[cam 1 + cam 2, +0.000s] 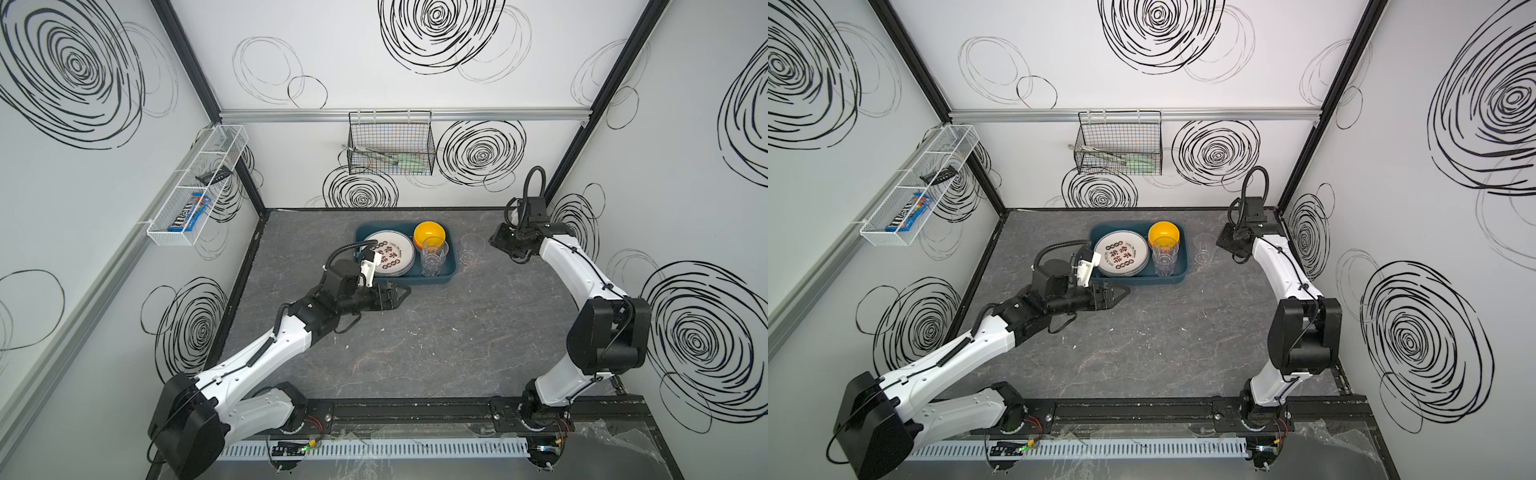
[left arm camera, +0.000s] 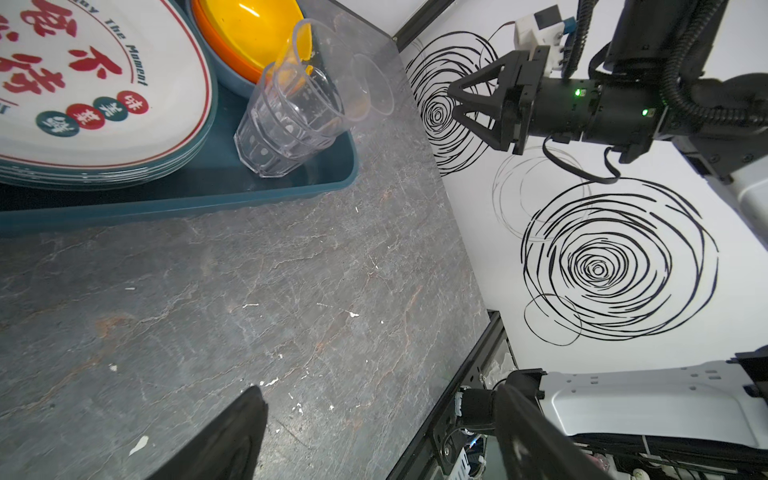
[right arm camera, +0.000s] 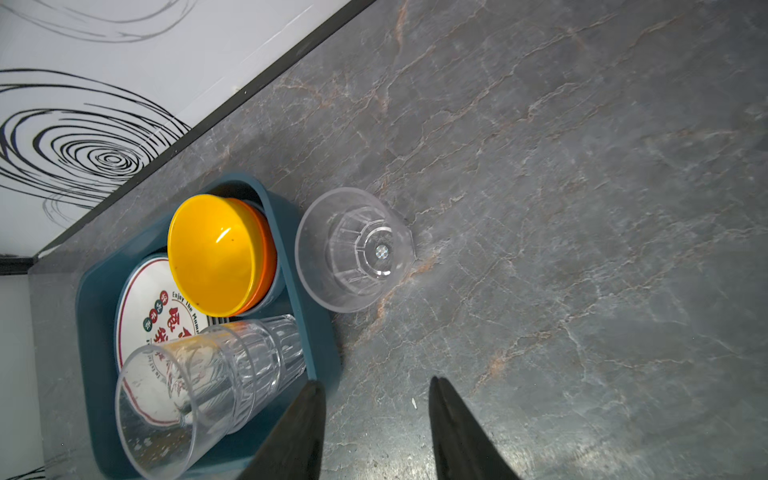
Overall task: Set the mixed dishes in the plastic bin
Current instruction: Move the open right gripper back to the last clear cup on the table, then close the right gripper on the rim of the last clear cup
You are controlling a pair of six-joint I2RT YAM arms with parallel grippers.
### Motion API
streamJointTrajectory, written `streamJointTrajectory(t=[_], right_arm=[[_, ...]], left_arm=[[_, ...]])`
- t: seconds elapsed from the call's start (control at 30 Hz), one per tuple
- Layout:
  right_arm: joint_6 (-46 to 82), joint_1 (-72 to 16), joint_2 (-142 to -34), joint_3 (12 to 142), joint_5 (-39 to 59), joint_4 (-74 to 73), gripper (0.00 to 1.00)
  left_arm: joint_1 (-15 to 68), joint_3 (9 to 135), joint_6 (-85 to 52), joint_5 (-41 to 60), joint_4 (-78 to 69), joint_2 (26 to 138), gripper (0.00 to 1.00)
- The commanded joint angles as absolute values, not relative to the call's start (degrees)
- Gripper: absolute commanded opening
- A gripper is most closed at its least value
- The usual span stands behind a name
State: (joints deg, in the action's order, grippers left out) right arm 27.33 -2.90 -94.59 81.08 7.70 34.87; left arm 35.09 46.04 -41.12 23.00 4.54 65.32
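Cup (image 3: 353, 249), clear, faceted, upright beside teal bin (image 3: 322, 332), apparently empty.

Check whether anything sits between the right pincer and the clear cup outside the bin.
Nothing visible: only bare tabletop separates the open right pincer from the lone cup, which stands beside the bin.

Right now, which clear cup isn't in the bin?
The lone clear cup standing on the table, right of the plastic bin in both top views; the other clear cups are stacked inside the bin.
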Motion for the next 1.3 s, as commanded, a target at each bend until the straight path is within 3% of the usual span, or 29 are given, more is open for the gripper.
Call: streamJointTrajectory(t=[0.0, 0.87, 1.27], right_arm=[[28.98, -1.48, -97.38, 82.42, 9.93, 35.13, 0.45], [29.1, -0.09, -111.66, 92.08, 14.68, 35.3, 0.44], [28.74, -1.25, -117.06, 97.45, 14.2, 38.17, 0.37]], left_arm=[[36.36, 49.61, -38.16, 20.81, 4.02, 66.63, 0.89], [42.25, 57.13, -35.38, 16.0, 6.42, 72.6, 0.9], [42.18, 55.66, -36.21, 15.53, 6.07, 72.16, 0.89]])
